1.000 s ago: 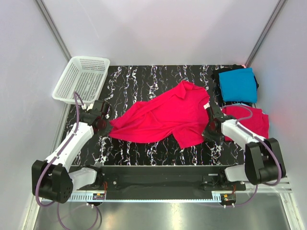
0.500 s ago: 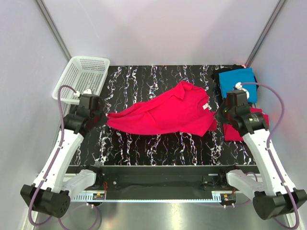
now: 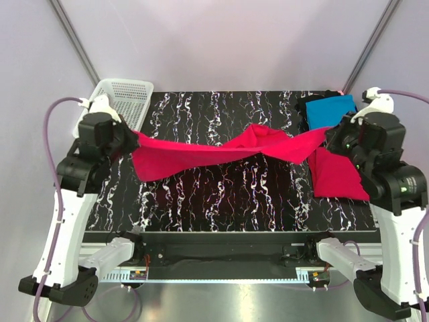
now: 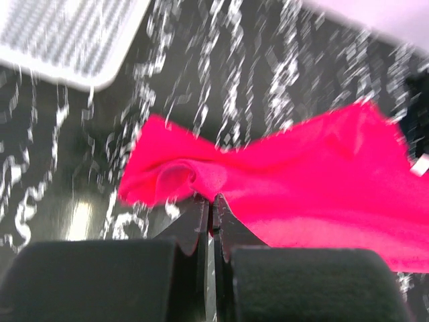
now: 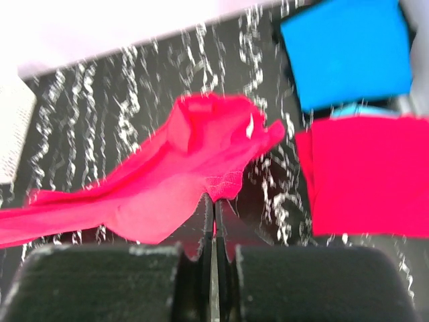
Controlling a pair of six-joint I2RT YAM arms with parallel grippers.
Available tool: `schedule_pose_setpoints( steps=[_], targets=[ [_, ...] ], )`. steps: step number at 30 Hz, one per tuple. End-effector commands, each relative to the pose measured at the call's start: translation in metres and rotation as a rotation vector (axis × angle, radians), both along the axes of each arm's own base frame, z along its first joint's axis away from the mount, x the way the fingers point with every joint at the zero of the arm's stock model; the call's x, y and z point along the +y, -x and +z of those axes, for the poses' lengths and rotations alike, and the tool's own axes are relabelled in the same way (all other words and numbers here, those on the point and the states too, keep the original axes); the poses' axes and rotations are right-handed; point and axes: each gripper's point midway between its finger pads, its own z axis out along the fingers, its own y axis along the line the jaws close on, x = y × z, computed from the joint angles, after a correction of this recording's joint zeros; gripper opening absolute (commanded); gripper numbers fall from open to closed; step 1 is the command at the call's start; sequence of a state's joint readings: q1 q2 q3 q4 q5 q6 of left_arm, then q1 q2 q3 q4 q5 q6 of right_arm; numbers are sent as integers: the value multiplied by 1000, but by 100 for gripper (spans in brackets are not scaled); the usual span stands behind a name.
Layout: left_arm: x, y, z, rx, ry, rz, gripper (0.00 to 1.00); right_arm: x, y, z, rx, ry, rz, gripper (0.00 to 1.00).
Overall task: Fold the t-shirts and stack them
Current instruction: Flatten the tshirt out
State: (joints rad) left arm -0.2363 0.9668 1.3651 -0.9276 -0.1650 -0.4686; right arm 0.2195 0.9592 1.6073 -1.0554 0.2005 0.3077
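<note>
Since a second ago both arms have risen and swung apart, and the pinkish-red t-shirt (image 3: pixel 221 153), which lay rumpled on the table (image 3: pixel 221 201), now hangs stretched between them like a sagging line. The left gripper (image 3: pixel 129 137) is pinched shut on one edge of the cloth near the basket (image 3: pixel 124 97). The right gripper (image 3: pixel 328 137) is closed just as tight on the opposite edge, above the folded red shirt (image 3: pixel 338 176) and beside the turquoise shirt (image 3: pixel 328 109). In both wrist views the fingers meet with only fabric nipped between them. The middle of the shirt droops and bunches at the collar; whether it brushes the table cannot be told. To lay it out well, I judge the two grips should stay level and evenly taut. Then lower so the hanging edge lands first, drawing it flat, well clear of the shirts already on the right.
</note>
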Motion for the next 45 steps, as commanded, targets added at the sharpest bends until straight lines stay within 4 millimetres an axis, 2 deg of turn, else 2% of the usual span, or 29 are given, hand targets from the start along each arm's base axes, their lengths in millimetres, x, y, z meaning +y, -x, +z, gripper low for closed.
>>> schedule_pose_setpoints(
  steps=[1, 2, 4, 5, 9, 13, 16, 17, 19, 21, 23, 25, 26, 27, 29, 30, 31, 32, 33, 34, 35, 36, 37, 39, 40, 43, 45],
  targets=[
    [-3, -9, 57, -160, -19, -47, 0, -11, 3, 36, -89, 59, -16, 0],
    [-3, -8, 72, -194, -12, -52, 0, -10, 6, 51, -132, 52, -4, 0],
    [-5, -7, 85, -224, -7, -67, 0, -7, 5, 66, -169, 50, 15, 0],
    [-6, -7, 98, -253, -9, -76, 0, -7, 6, 81, -206, 57, 26, 0],
    [-11, 2, 129, -351, -20, -138, 0, -3, 15, 115, -308, 80, 78, 0],
    [-15, 25, 158, -473, -35, -212, 0, 9, 37, 148, -440, 61, 168, 0],
    [-22, 48, 183, -580, -17, -277, 0, 14, 56, 167, -521, 56, 222, 0],
    [-18, 63, 195, -636, -13, -276, 0, 17, 62, 173, -548, 54, 247, 0],
    [-15, 76, 206, -677, -10, -275, 0, 19, 74, 184, -595, 58, 273, 0],
    [-12, 86, 210, -701, -6, -265, 0, 19, 76, 190, -616, 56, 273, 0],
    [-9, 84, 207, -685, -3, -246, 0, 18, 66, 186, -599, 60, 256, 0],
    [-9, 58, 191, -602, 0, -207, 0, 15, 29, 165, -513, 73, 196, 0],
    [-8, 43, 179, -552, -6, -180, 0, 17, 2, 150, -455, 84, 183, 0],
    [-10, 18, 162, -483, -13, -156, 0, 18, -15, 138, -416, 92, 169, 0],
    [-16, -14, 133, -385, 3, -136, 0, 22, -52, 109, -343, 102, 153, 0],
    [-21, -41, 112, -314, 1, -123, 0, 26, -76, 91, -295, 111, 147, 0],
    [-22, -56, 100, -280, 1, -111, 0, 27, -91, 86, -293, 111, 136, 0],
    [-25, -70, 94, -264, 9, -103, 0, 26, -105, 74, -266, 129, 121, 0],
    [-27, -85, 82, -226, 13, -98, 0, 28, -127, 56, -217, 146, 112, 0],
    [-26, -109, 69, -178, 34, -83, 0, 27, -137, 58, -222, 161, 97, 0],
    [-25, -122, 62, -156, 37, -69, 0, 29, -157, 43, -179, 179, 94, 0],
    [-20, -133, 58, -141, 51, -58, 0, 27, -165, 42, -173, 185, 81, 0],
    [-21, -150, 52, -119, 63, -51, 0, 28, -170, 51, -195, 186, 84, 0],
    [-18, -161, 53, -117, 76, -40, 0, 30, -183, 50, -189, 190, 82, 0],
    [-18, -165, 59, -132, 75, -41, 0, 30, -183, 59, -204, 188, 84, 0],
    [-17, -162, 72, -159, 68, -46, 0, 26, -173, 75, -228, 202, 77, 0],
    [-14, -146, 88, -192, 61, -50, 0, 20, -156, 93, -264, 206, 61, 0]
  ],
)
